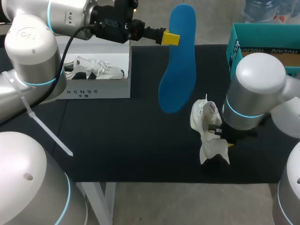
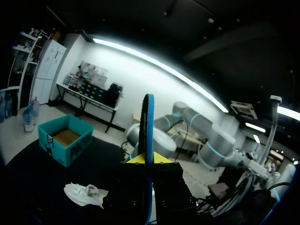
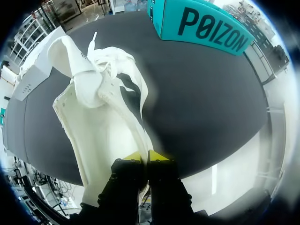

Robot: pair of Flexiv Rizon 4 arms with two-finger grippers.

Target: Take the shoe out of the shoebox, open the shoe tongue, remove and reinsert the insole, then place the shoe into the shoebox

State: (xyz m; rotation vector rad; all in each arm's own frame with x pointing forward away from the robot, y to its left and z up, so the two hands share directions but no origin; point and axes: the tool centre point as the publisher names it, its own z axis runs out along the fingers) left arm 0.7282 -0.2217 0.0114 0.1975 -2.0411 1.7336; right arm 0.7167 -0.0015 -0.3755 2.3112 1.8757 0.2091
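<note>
The left hand is holding the blue insole up in the air above the table. Its yellow tips are pinching the insole near the upper end, one on each face. The insole is hanging nearly upright, its long axis running down toward the table without touching it. In the left wrist view the insole is showing edge-on, as a thin blue strip rising between the fingers.

The right hand is gripping the white shoe. Its fingers are standing almost together, clamping a thin part of the shoe's wall. The shoe is standing on the table toward the right front, just beside the lower end of the insole. Its opening is gaping and its tongue and laces are flopping outward. In the head view the right arm's wrist is covering part of the shoe.

The white box is sitting open at the table's back left, under the left arm, with a second shoe lying inside it. The teal box is sitting open at the back right corner, well apart from the shoe.
</note>
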